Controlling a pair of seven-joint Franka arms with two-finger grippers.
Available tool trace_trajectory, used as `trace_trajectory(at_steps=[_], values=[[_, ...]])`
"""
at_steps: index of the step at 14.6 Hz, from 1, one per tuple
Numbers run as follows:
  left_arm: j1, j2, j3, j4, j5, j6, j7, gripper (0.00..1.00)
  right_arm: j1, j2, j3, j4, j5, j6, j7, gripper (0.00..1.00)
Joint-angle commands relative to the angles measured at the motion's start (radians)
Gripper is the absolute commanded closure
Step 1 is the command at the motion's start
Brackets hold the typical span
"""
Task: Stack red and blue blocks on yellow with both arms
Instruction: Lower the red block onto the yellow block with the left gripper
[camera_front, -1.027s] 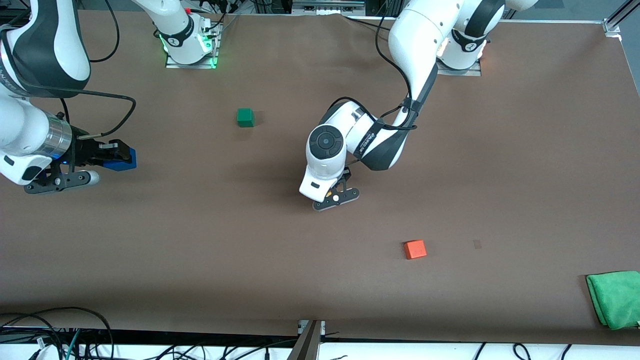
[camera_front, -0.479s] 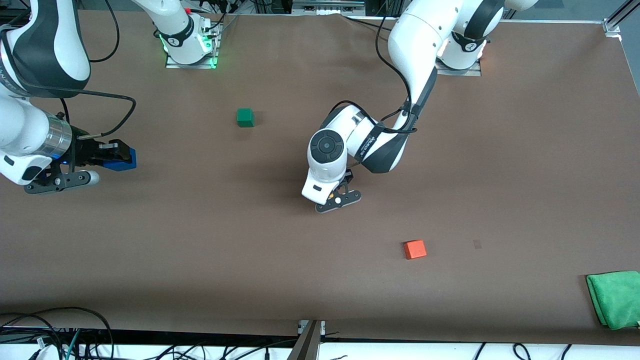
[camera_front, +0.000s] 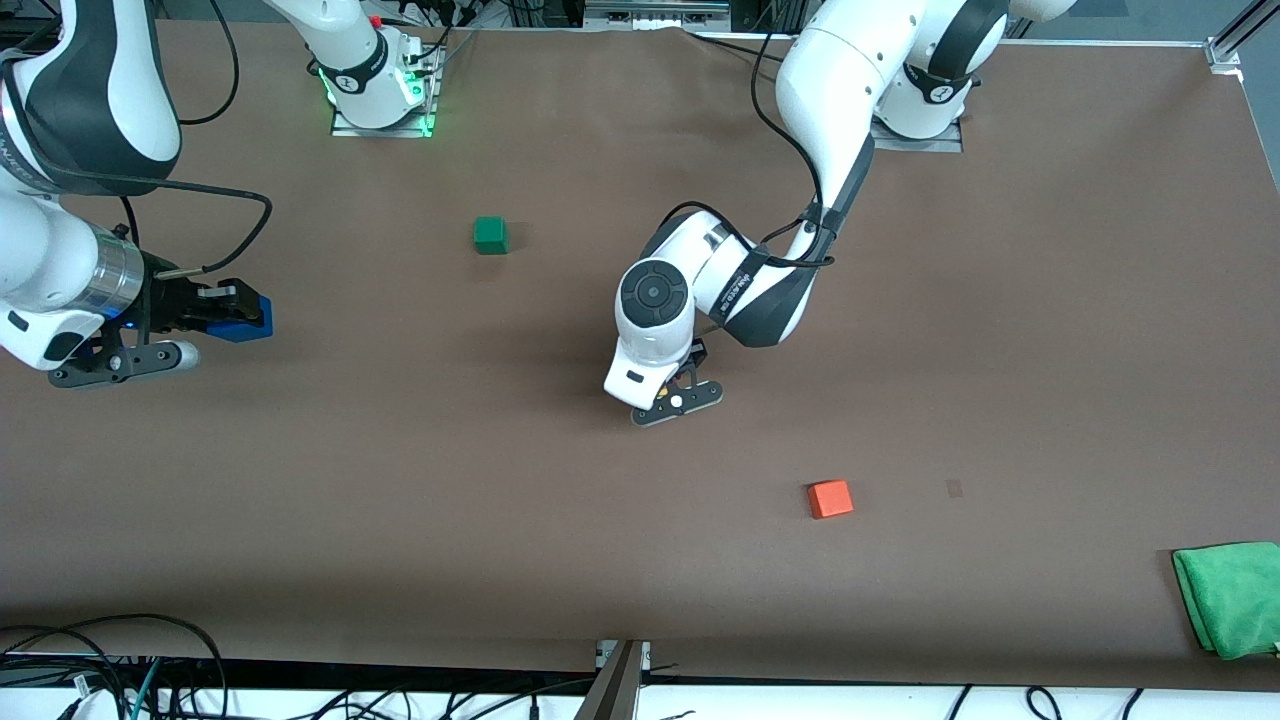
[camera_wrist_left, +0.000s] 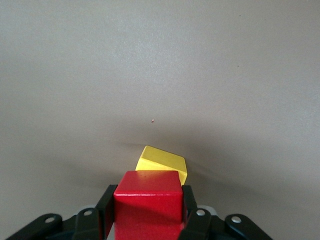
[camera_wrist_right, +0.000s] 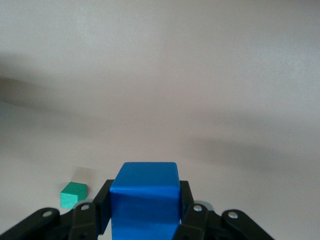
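Note:
My left gripper (camera_wrist_left: 147, 206) is shut on the deep red cube (camera_wrist_left: 147, 199) and holds it right over the yellow cube (camera_wrist_left: 163, 163), which lies on the table turned a little askew. I cannot tell whether the two cubes touch. In the front view the left gripper (camera_front: 688, 358) is at mid-table, and its wrist hides both cubes. My right gripper (camera_front: 235, 312) waits at the right arm's end of the table, shut on the blue cube (camera_front: 245, 320). The blue cube also shows in the right wrist view (camera_wrist_right: 145, 197), between the right gripper's (camera_wrist_right: 145, 207) fingers.
A dark green cube (camera_front: 490, 234) sits toward the robots' bases and also shows in the right wrist view (camera_wrist_right: 74, 194). An orange-red cube (camera_front: 830, 498) lies nearer the front camera. A green cloth (camera_front: 1230, 597) lies at the left arm's end, by the table's near edge.
The left arm's wrist shifted very slightly toward the left arm's end of the table, then held still. The right arm has not moved.

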Motion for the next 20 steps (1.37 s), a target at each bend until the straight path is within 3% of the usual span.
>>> trace_trajectory(at_steps=[1, 2, 4, 7, 15, 20], values=[[-0.001, 0.016, 0.002, 0.031, 0.032, -0.021, -0.006, 0.76, 0.002, 0.005, -0.003, 0.021, 0.017, -0.018, 0.006, 0.66], [-0.001, 0.016, 0.002, 0.031, 0.033, -0.021, -0.006, 0.71, 0.002, 0.005, -0.003, 0.022, 0.017, -0.018, 0.008, 0.66], [-0.003, 0.019, 0.002, 0.031, 0.033, -0.021, -0.006, 0.48, 0.005, 0.003, 0.001, 0.024, 0.017, -0.02, 0.011, 0.66], [-0.007, 0.019, 0.005, 0.029, 0.036, -0.021, -0.011, 0.0, 0.035, 0.002, 0.001, 0.03, 0.017, -0.023, 0.063, 0.66], [-0.015, 0.008, 0.007, 0.034, 0.053, -0.04, -0.04, 0.0, 0.049, 0.002, 0.001, 0.031, 0.017, -0.023, 0.083, 0.66], [-0.052, -0.111, -0.012, 0.111, -0.002, -0.305, -0.062, 0.0, 0.049, 0.002, 0.001, 0.031, 0.017, -0.023, 0.083, 0.66]])
